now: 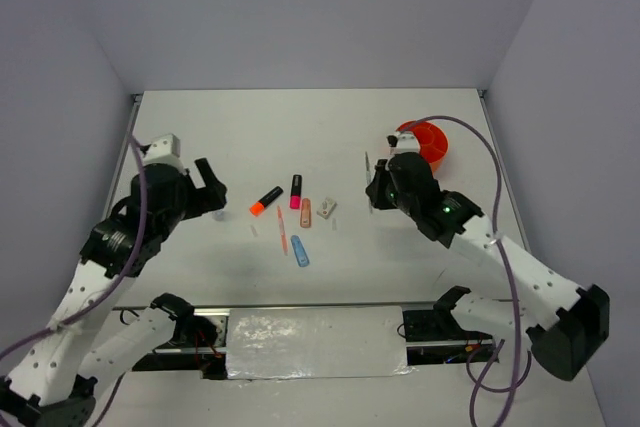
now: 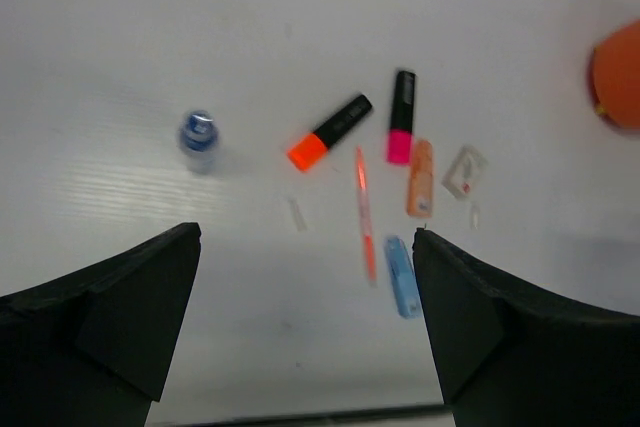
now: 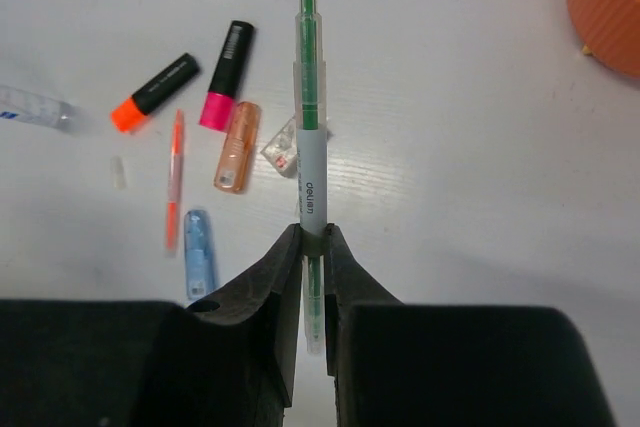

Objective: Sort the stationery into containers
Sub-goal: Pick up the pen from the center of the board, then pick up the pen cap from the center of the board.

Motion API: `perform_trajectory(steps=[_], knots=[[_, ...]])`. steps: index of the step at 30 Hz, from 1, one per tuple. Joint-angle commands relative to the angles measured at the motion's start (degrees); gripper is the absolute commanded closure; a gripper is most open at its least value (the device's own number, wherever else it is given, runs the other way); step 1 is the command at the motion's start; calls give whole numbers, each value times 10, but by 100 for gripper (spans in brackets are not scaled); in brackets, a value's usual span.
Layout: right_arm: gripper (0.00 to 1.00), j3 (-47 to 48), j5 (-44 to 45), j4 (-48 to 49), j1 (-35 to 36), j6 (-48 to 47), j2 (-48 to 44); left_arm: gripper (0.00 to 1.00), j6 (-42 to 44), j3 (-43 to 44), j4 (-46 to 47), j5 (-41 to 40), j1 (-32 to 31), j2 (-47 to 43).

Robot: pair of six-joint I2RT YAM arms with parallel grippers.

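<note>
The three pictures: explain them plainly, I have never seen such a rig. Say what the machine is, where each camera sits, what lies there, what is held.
Two robot arms stand at the near edge of a white table. The wide picture looks down from above and behind them. The other two come from cameras on the wrists; the black shapes at the bottom are each arm's own fingers. The left gripper is open and empty. The right gripper is shut on a green pen. Loose on the table lie an orange highlighter, a pink highlighter, a peach bar, a light-blue strip, a thin orange pen, a white piece and a small bottle. An orange tub sits at the far right.
</note>
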Motion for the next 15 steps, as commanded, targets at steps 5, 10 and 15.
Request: perform_trajectory(steps=[5, 10, 15], knots=[[100, 15, -8, -88, 5, -24, -98, 1, -216, 20, 17, -118, -196, 178], [100, -1, -16, -109, 6, -35, -136, 7, -315, -8, 28, -168, -197, 226], [100, -13, -20, -117, 6, -51, -144, 10, -349, -28, 36, -169, -188, 294]])
